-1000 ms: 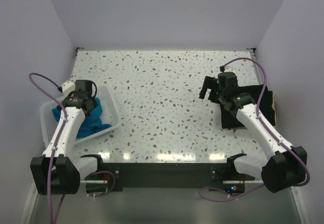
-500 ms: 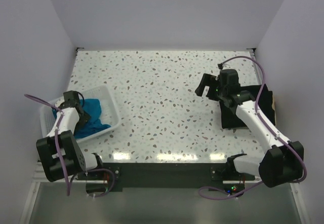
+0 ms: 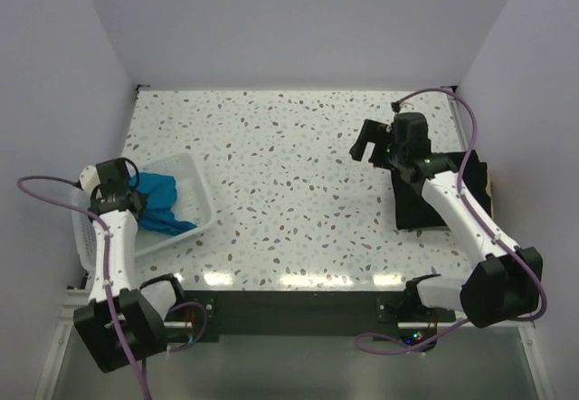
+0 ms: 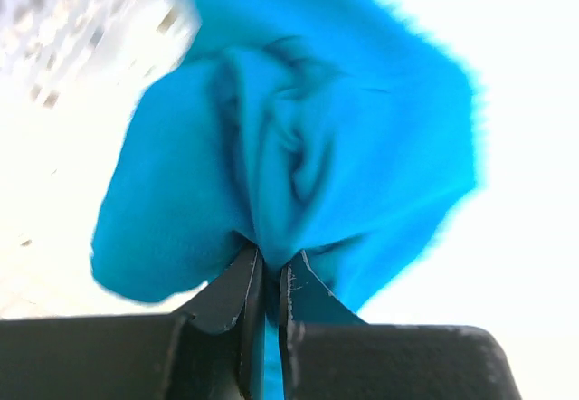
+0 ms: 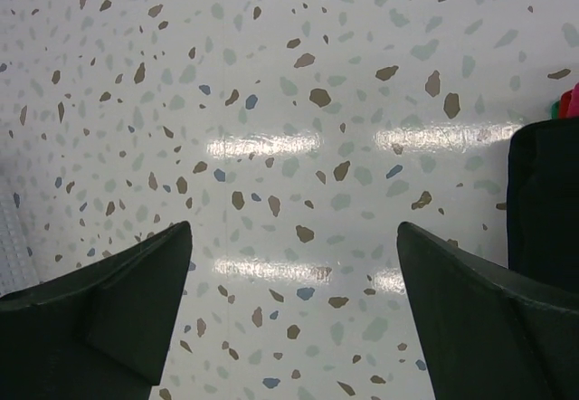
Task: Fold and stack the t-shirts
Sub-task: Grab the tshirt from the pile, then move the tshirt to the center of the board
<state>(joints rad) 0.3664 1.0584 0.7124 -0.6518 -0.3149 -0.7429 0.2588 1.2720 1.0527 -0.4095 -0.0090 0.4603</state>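
Note:
The teal-blue t-shirt (image 3: pixel 161 203) lies bunched in the white mesh basket (image 3: pixel 204 212) at the table's left. My left gripper (image 3: pixel 132 192) sits at the shirt's left side. In the left wrist view the left gripper (image 4: pixel 270 266) is shut on a fold of the teal-blue t-shirt (image 4: pixel 326 138), with cloth pinched between the jaws. The black t-shirt (image 3: pixel 425 208) lies flat at the table's right edge, under my right arm. My right gripper (image 3: pixel 365 143) hovers left of it, over bare table. Seen from the right wrist, the right gripper (image 5: pixel 294 237) is open and empty, and the black t-shirt (image 5: pixel 545 203) shows at the right edge.
The basket's mesh wall (image 4: pixel 63 11) shows blurred at the upper left of the left wrist view. Speckled tabletop (image 3: pixel 289 174) spans the space between the arms. Grey walls close in the left, back and right. Something small and red (image 5: pixel 566 101) peeks out behind the black shirt.
My left gripper has shut on the teal shirt and its arm has swung back toward the left wall. The right gripper has drifted slightly toward the back, still open.

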